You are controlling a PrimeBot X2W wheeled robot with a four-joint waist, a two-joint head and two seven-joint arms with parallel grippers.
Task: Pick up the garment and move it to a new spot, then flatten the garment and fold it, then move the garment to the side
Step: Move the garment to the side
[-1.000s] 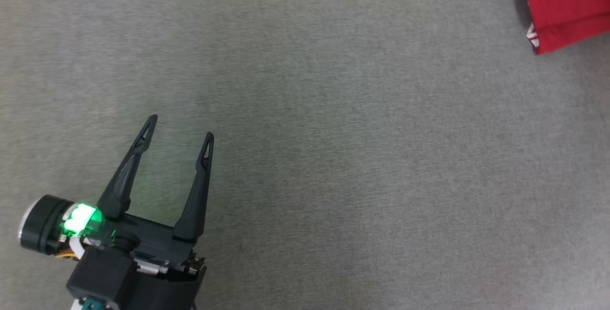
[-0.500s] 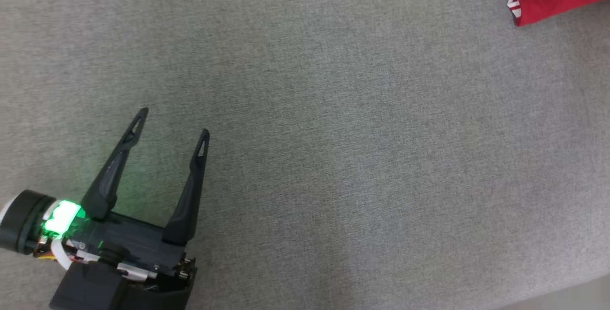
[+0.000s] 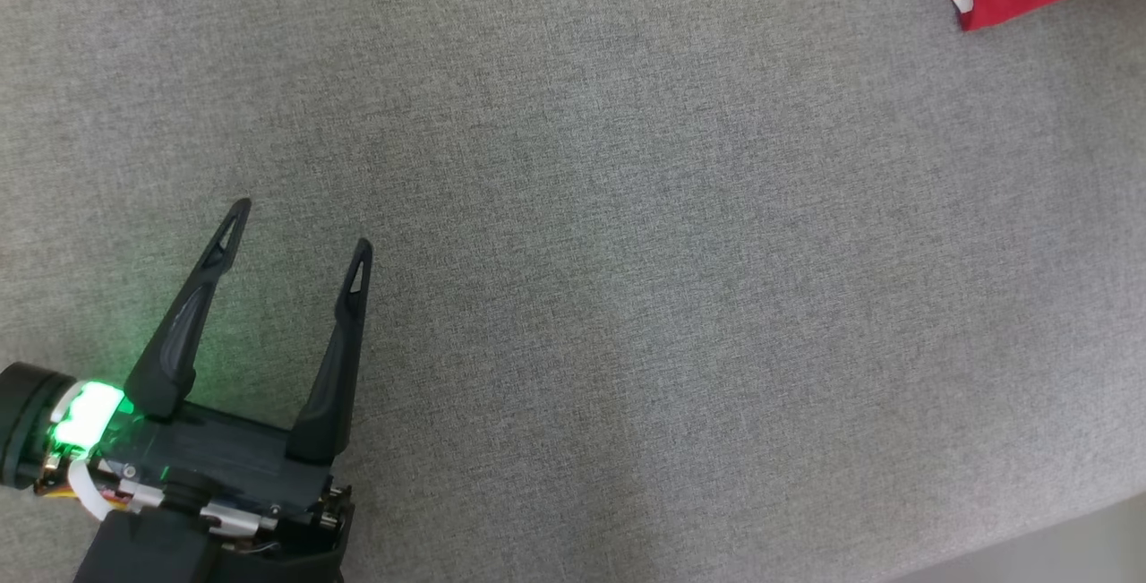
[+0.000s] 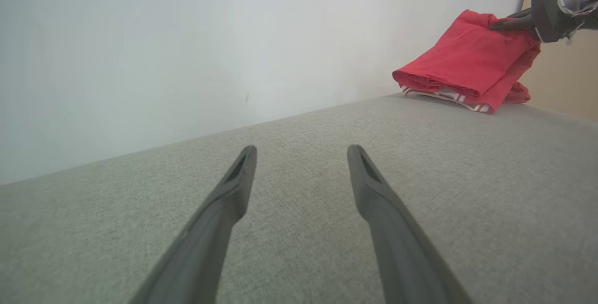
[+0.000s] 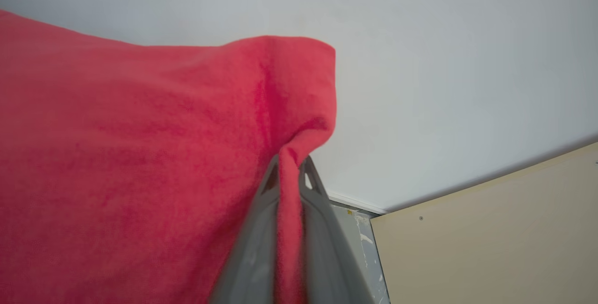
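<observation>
A grey fabric-covered surface (image 3: 627, 207) is backed by a white wall (image 4: 163, 38). The folded red garment (image 4: 462, 66), edged with white stripes, is seen at the far edge of the surface, ahead and well to the right of the left gripper (image 3: 302, 226). One corner of it is pinched and raised between the closed fingers of the right gripper (image 5: 289, 166). The left gripper is held low over bare fabric, fingers spread wide, nothing between them. A beige panel (image 5: 490, 238) is seen beyond the right gripper.
</observation>
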